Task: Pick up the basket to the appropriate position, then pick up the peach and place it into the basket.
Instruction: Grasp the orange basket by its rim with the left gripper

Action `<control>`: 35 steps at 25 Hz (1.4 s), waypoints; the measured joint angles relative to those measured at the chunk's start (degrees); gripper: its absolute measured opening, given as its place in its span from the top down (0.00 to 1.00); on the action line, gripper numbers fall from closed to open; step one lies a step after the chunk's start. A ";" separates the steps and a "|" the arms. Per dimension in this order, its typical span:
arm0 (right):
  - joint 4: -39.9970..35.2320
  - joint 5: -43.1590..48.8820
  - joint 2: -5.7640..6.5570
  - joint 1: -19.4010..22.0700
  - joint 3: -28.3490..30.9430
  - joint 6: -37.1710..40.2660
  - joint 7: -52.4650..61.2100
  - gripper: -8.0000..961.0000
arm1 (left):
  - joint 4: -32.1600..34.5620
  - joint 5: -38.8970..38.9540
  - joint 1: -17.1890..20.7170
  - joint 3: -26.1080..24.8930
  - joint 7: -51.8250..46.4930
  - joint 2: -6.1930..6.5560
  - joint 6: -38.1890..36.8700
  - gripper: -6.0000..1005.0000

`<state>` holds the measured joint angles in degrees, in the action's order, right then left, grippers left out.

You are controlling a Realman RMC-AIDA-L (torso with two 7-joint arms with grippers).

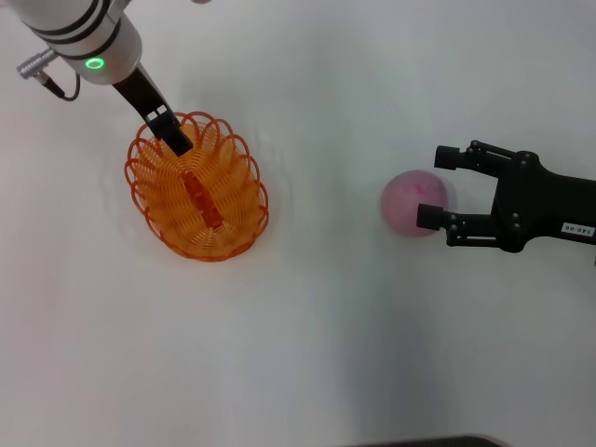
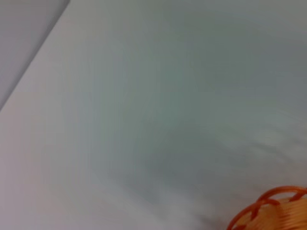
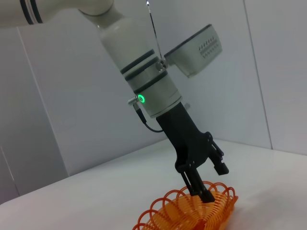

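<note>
From the head camera I see the basket (image 1: pixel 197 191) sitting on the white table (image 1: pixel 307 335) at about nine o'clock of centre, with my left gripper (image 1: pixel 173 136) reaching down over its rim at roughly eleven o'clock of the basket — one finger dips inside the wire loops, and the fingers stand apart rather than clamped. The peach (image 1: pixel 413 203) lies well apart from the basket, at about three o'clock, and my right gripper (image 1: pixel 440 186) has its fingers spread wide on either side of it, not squeezing. The left wrist camera gives me mostly bare table, with a bit of the basket's scalloped rim (image 2: pixel 273 211) in one corner. The right wrist camera looks across at the left gripper (image 3: pixel 211 179) — one finger inside the basket (image 3: pixel 192 211), the other outside its rim.
</note>
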<state>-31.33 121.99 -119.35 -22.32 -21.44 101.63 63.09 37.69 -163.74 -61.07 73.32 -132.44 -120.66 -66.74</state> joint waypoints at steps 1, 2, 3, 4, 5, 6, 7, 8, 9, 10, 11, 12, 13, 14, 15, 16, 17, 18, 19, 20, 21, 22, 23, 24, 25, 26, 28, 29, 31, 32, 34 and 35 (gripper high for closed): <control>0.05 0.00 0.00 0.03 0.00 -0.02 -0.04 0.02 | -0.23 -0.01 0.02 0.01 -0.01 0.03 0.07 0.13; 0.05 0.00 0.00 0.05 0.00 -0.04 -0.04 0.02 | -0.34 -0.01 0.06 0.03 -0.01 0.03 0.10 0.13; 0.05 0.00 0.00 0.07 0.00 -0.04 -0.04 0.02 | -0.44 -0.01 0.11 0.04 -0.01 0.03 0.12 0.13; 0.05 0.00 0.00 0.10 0.00 -0.04 -0.05 0.02 | -0.51 -0.01 0.12 0.04 -0.02 0.03 0.16 0.13; 0.05 0.00 0.00 0.09 0.00 -0.06 -0.05 0.02 | -0.53 -0.01 0.16 0.04 -0.02 0.03 0.18 0.13; 0.05 0.00 0.00 0.10 0.00 -0.08 -0.06 0.02 | -0.45 -0.01 0.32 0.04 0.01 0.02 0.35 0.14; 0.05 0.00 0.00 0.10 0.00 -0.13 -0.06 0.02 | -0.35 -0.01 0.44 0.04 0.10 0.00 0.51 0.15; 0.06 0.00 0.00 0.09 0.00 -0.26 -0.07 0.02 | -0.29 -0.01 0.53 0.05 0.19 -0.03 0.60 0.16; 0.08 0.00 0.00 0.09 0.00 -0.38 -0.07 0.02 | -0.17 -0.01 0.67 0.06 0.41 -0.09 0.78 0.17; 0.10 0.00 0.00 0.09 0.00 -0.51 -0.07 0.02 | -0.15 -0.01 0.76 0.08 0.59 -0.17 0.86 0.18; 0.16 0.00 0.00 0.09 0.00 -0.64 -0.07 0.02 | -0.16 -0.01 0.77 0.08 0.64 -0.20 0.88 0.18; 0.24 0.00 0.00 0.08 0.00 -0.73 -0.07 0.02 | -0.15 -0.01 0.77 0.08 0.65 -0.22 0.93 0.22; 0.31 0.00 0.00 0.09 -0.02 -0.76 -0.08 0.02 | -0.15 -0.01 0.78 0.08 0.65 -0.26 0.96 0.26; 0.31 0.00 0.00 0.09 -0.02 -0.76 -0.08 0.02 | -0.14 -0.01 0.78 0.06 0.66 -0.28 0.99 0.30; 0.32 0.00 0.00 0.10 -0.04 -0.77 -0.07 0.02 | -0.12 -0.01 0.78 0.04 0.66 -0.31 1.05 0.33; 0.33 0.00 0.00 0.13 -0.07 -0.79 -0.08 0.02 | -0.12 -0.01 0.78 0.03 0.66 -0.32 1.07 0.37; 0.33 0.00 0.00 0.15 -0.08 -0.81 -0.08 0.02 | -0.12 -0.01 0.79 0.03 0.67 -0.33 1.07 0.41; 0.33 -0.01 0.00 0.16 -0.09 -0.81 -0.08 0.02 | -0.11 -0.01 0.78 0.06 0.67 -0.34 1.06 0.45; 0.32 -0.01 0.00 0.16 -0.09 -0.82 -0.07 0.02 | -0.12 -0.01 0.79 0.07 0.68 -0.34 1.02 0.48; 0.33 -0.01 0.00 0.17 -0.09 -0.82 -0.08 0.02 | -0.12 0.00 0.78 0.10 0.68 -0.35 0.93 0.52; 0.33 -0.01 0.00 0.17 -0.09 -0.82 -0.07 0.02 | -0.11 -0.01 0.78 0.11 0.69 -0.35 0.88 0.56; 0.32 -0.01 0.00 0.17 -0.09 -0.82 -0.08 0.02 | -0.11 -0.01 0.79 0.12 0.69 -0.36 0.83 0.60; 0.32 -0.01 0.00 0.17 -0.09 -0.82 -0.08 0.02 | -0.11 0.00 0.79 0.13 0.69 -0.36 0.82 0.64; 0.33 -0.01 0.00 0.16 -0.09 -0.82 -0.08 0.02 | -0.12 -0.01 0.78 0.13 0.69 -0.36 0.81 0.68; 0.32 -0.01 -0.01 0.14 -0.09 -0.82 -0.07 0.02 | -0.11 -0.01 0.78 0.13 0.70 -0.37 0.76 0.72; 0.32 -0.01 0.00 0.10 -0.09 -0.82 -0.08 0.02 | -0.11 -0.01 0.78 0.14 0.70 -0.36 0.72 0.77; 0.31 0.00 0.00 0.03 -0.09 -0.82 -0.07 0.02 | -0.11 -0.01 0.78 0.15 0.70 -0.36 0.66 0.83; 0.31 -0.01 0.00 -0.02 -0.09 -0.82 -0.07 0.02 | -0.12 -0.01 0.78 0.15 0.70 -0.36 0.65 0.86; 0.31 -0.01 0.00 -0.07 -0.09 -0.82 -0.08 0.02 | -0.12 -0.01 0.78 0.06 0.70 -0.36 0.62 0.91; 0.31 -0.01 0.00 -0.07 -0.09 -0.82 -0.08 0.02 | -0.13 -0.01 0.79 -0.03 0.70 -0.36 0.59 0.94; 0.31 -0.01 0.00 -0.08 -0.09 -0.82 -0.08 0.02 | -0.14 -0.01 0.87 -0.12 0.70 -0.36 0.52 0.94; 0.31 -0.01 0.00 -0.09 -0.09 -0.82 -0.08 0.02 | -0.14 -0.01 0.90 -0.20 0.69 -0.36 0.46 0.94</control>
<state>-31.03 121.99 -119.35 -22.41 -21.53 100.80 63.01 37.55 -163.74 -60.18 73.11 -131.75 -121.02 -66.29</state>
